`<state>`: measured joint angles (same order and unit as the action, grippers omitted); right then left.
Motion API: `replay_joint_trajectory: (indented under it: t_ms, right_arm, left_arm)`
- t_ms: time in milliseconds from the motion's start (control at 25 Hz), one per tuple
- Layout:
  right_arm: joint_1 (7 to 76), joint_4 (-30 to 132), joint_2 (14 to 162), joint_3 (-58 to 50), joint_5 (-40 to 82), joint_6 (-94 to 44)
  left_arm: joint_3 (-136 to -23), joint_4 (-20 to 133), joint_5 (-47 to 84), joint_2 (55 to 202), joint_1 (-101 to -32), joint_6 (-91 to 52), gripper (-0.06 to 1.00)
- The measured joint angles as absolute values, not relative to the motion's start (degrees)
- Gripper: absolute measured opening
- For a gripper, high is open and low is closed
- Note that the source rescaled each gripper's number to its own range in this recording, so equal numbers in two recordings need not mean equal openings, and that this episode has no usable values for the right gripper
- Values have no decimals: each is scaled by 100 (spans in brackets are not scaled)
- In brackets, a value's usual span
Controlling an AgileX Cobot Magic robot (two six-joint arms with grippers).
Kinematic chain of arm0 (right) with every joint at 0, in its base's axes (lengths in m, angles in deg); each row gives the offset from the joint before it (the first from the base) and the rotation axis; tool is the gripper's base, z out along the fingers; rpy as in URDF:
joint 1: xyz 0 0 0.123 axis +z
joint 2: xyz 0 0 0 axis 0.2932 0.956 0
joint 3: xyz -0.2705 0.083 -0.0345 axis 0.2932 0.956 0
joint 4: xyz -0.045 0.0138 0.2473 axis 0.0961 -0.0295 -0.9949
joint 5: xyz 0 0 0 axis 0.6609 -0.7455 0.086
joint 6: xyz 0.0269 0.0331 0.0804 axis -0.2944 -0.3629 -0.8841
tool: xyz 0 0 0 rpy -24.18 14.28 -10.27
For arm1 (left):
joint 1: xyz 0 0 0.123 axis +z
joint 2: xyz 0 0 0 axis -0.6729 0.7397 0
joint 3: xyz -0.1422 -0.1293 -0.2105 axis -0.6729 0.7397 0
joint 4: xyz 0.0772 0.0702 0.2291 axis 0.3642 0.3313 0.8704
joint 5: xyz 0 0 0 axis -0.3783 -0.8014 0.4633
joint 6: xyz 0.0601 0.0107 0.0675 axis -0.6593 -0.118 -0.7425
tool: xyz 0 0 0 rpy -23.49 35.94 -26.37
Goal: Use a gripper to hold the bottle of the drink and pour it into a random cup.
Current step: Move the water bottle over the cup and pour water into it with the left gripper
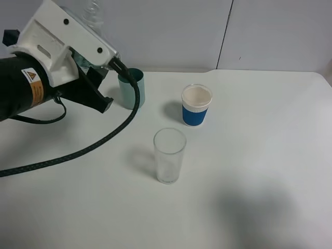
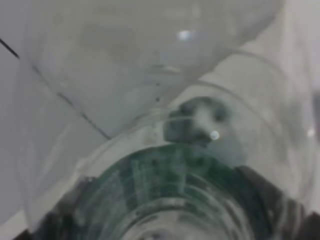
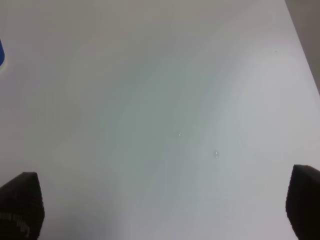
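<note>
The one sign to be seen stands on the black arm (image 1: 15,101), well to the left of the teal cup (image 1: 132,89). It is an orange label (image 1: 33,86) stuck along the arm's casing. At the upper end of it is a black-edged warning triangle (image 1: 31,75). Below the triangle run a few short lines of dark print, too small to read from here.

On the same side of the cup, the bottle (image 2: 150,75) wears a green label (image 2: 170,192). It shows only as a blur through the clear plastic, and no letter or brand on it can be made out.
</note>
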<state>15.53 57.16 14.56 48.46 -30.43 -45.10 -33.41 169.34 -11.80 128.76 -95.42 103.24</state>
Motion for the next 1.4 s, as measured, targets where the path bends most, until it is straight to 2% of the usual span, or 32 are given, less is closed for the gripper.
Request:
replay_joint_trajectory:
  t_ms: [440,600,960,1400]
  right_arm:
    - [1553,5716,1456,4846,-3043,-4510]
    - [1553,5716,1456,4846,-3043,-4510]
    - [1553,5761,1456,4846,-3043,-4627]
    - [1553,5783,1456,4846,-3041,-4714]
  left_arm:
    - [-3341,16929,-2322,13514,-9766,9439,0]
    - [-3341,16924,-2353,13746,-9816,9004,0]
    - [-3341,16918,-2426,14021,-10514,8331,0]
    - [-3347,16919,-2681,14838,-10574,8318,0]
